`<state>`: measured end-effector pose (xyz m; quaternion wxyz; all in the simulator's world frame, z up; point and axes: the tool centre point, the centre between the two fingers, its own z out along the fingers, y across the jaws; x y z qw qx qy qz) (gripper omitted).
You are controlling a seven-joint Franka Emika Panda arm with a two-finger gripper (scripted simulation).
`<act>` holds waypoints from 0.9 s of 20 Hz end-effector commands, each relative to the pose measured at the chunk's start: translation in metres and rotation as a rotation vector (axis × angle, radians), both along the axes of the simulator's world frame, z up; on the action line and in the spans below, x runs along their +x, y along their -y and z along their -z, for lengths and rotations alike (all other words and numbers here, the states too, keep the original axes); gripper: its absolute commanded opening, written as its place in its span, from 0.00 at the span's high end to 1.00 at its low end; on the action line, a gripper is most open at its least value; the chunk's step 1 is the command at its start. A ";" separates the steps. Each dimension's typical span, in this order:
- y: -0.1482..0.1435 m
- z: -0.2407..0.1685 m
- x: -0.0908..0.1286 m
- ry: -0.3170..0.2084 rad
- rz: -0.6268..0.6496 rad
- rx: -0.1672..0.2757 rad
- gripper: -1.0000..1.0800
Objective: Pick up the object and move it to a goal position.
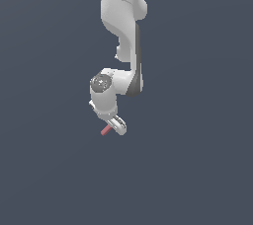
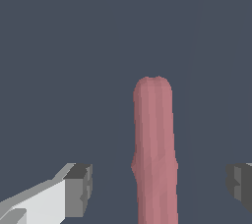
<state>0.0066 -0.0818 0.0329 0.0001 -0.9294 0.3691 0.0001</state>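
Wrist view: the claw (image 2: 160,188) stands spread wide, one dark pad (image 2: 78,188) on one side and the other pad (image 2: 240,186) at the frame's far edge, with the pinkish-red rod (image 2: 155,154) between them and touching neither. The rod sits closer to the middle of the gap than to either pad, and its long axis runs away from the camera, crosswise to the line joining the pads. That is the relation the next move depends on: closing the fingers should pinch the rod across its thin width, not along its length. Whether the claw is low enough to catch it cannot be told from here.

The rod is plain, matte and dull red, roughly round in section, with a rounded far end and a slight bulge partway along. Its near end runs out of the frame.

In the exterior view, the rod (image 1: 105,131) lies on the dark grey desk (image 1: 197,169), poking out from under the claw (image 1: 117,125) toward the exterior view's left, with the white arm (image 1: 121,17) rising behind it.
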 end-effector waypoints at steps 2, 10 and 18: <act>0.000 0.014 0.000 0.000 0.001 0.000 0.04; 0.000 0.019 0.001 0.000 0.001 0.000 1.00; 0.000 0.018 0.001 0.000 0.002 0.000 1.00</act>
